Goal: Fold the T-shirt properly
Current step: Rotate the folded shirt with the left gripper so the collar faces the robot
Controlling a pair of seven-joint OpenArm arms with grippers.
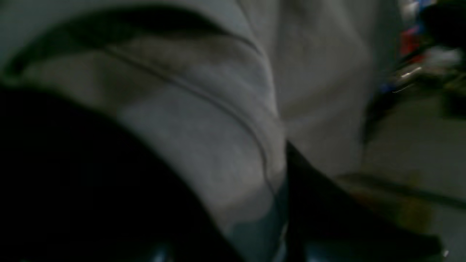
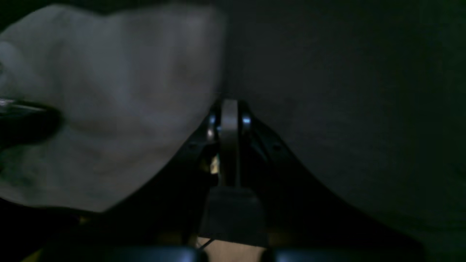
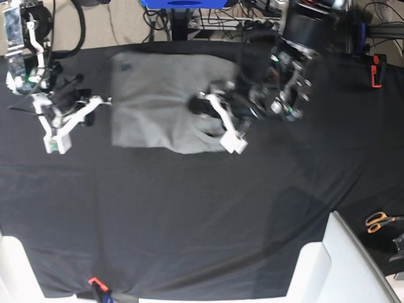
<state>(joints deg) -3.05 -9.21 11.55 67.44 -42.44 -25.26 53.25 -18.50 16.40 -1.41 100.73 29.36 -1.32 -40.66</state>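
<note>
A black cloth [image 3: 189, 214] covers the table. Beyond its far edge lies pale floor [image 3: 120, 22] with tangled cables [image 3: 158, 19] and a blue stand [image 3: 183, 4]. Orange-handled scissors [image 3: 379, 221] lie on the cloth at the right, a red clamp [image 3: 377, 69] near the far right corner. White panels [image 3: 344, 265] stand at the near corners.

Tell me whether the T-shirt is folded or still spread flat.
Partly folded: the T-shirt lies as a compact grey rectangle on the black cloth, no sleeves showing. The left gripper sits at its edge.
</note>
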